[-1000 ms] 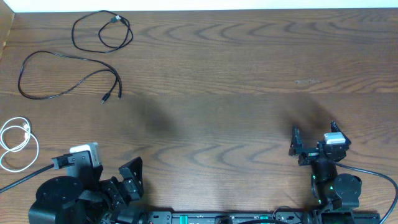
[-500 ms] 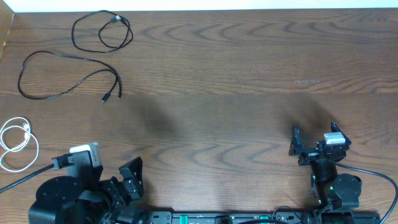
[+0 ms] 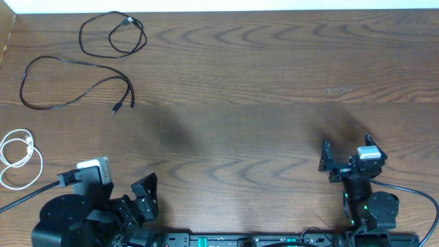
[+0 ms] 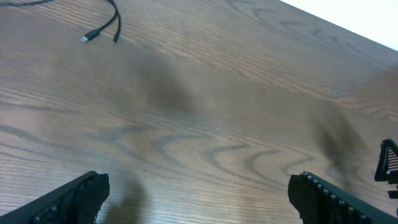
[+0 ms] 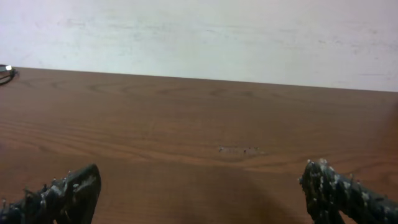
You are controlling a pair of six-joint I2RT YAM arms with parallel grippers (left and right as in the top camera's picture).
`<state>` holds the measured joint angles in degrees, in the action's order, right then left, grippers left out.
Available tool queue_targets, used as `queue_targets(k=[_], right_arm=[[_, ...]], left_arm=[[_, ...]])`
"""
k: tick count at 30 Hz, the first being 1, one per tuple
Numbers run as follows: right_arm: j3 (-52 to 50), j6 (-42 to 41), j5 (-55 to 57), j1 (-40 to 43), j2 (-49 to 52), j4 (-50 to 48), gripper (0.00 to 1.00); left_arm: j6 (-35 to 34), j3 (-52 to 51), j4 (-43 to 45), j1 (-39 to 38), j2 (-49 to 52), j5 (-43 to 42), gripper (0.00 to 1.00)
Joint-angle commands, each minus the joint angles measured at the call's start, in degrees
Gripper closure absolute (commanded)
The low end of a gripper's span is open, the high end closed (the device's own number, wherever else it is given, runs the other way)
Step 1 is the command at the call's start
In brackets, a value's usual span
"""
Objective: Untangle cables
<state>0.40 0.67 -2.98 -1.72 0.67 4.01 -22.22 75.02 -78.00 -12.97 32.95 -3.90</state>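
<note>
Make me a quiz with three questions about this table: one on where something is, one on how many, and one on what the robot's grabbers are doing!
1. Where does the white cable lie?
A. by the left edge of the table
B. in the middle
C. by the right edge

2. How many black cables are on the table?
A. one
B. two
C. four

3. How are the left end effector and the right end effector?
A. both open and empty
B. both shut on cables
C. one holding the white cable

Answers:
1. A, its coils sit at the far left in the overhead view.
2. B, a looped one lies at the back and a longer one in front of it.
3. A, each wrist view shows the fingers wide apart over bare wood.
</note>
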Motion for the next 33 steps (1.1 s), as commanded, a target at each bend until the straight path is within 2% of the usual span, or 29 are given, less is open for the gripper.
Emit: queue_targets(k=[1, 7, 11, 13, 20, 26, 33], right_arm=[[-0.04, 0.68, 0.46, 0.55, -0.37, 0.28, 0.01], [-0.04, 0.68, 0.46, 0.55, -0.37, 0.28, 0.01], [-0.04, 0.68, 0.46, 0.55, -0.37, 0.28, 0.01], [-0.04, 0.68, 0.46, 0.55, -0.37, 0.28, 0.01], [-0.04, 0.66, 0.46, 0.55, -0.35, 0.28, 0.01], [-0.04, 0.68, 0.46, 0.55, -0.35, 0.28, 0.01], [-0.04, 0.68, 0.46, 0.55, -0.35, 0.26, 0.01]], left_arm=[[0.81, 0.22, -0.02, -0.17, -0.04, 0.85, 0.03], [0.79, 0.22, -2.25, -0.17, -0.04, 0.76, 0.03], [0.81, -0.46, -0.61, -0.24, -0.11, 0.74, 0.03], [3.28, -2.14, 1.57, 0.31, -0.7, 0.72, 0.03], [21.9, -15.56, 19.93, 2.1, -8.07, -3.54, 0.03], [25.0, -31.56, 39.34, 5.55, -16.13, -3.58, 0.03], [25.03, -45.92, 51.87, 8.44, -22.8, -3.98, 0.03]])
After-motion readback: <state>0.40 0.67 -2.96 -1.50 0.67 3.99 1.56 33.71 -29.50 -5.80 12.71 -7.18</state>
